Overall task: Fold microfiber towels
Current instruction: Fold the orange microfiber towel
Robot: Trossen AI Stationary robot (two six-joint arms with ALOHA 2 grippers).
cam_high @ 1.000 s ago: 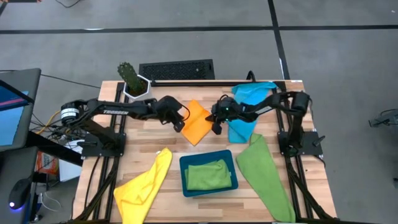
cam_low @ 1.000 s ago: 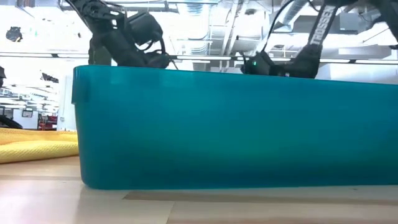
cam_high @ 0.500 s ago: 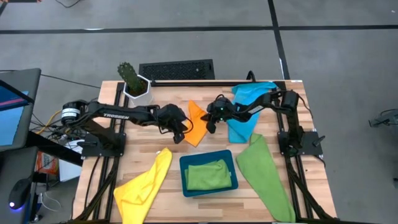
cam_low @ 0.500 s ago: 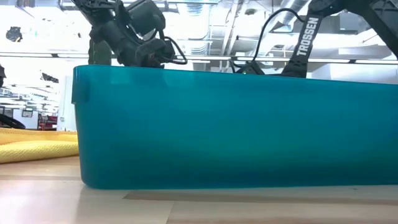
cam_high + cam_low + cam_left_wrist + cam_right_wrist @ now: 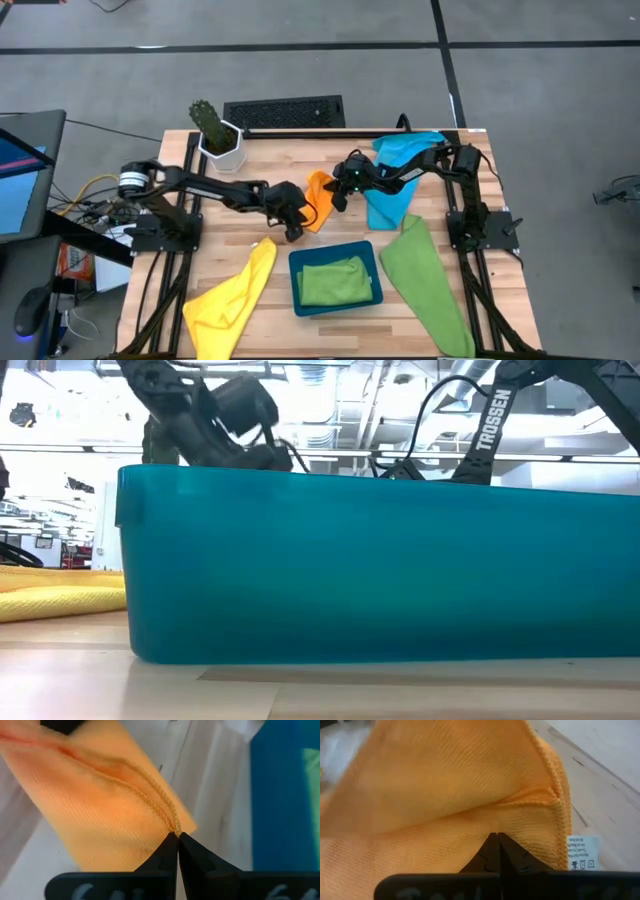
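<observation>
Wooden worktop (image 5: 250, 215), orange towel (image 5: 318, 196) mid-fold at its centre, pinched from both sides.

Largest first: teal tray (image 5: 335, 278) near the front edge, filling the low view and hiding the fold. Left fingers (image 5: 176, 839) clamped together on a hemmed corner; right fingers (image 5: 496, 839) closed on a doubled layer beside a white care label (image 5: 581, 851), seen in that wrist view only. Best done by carrying both corners level and laying edge on edge before letting go.
</observation>
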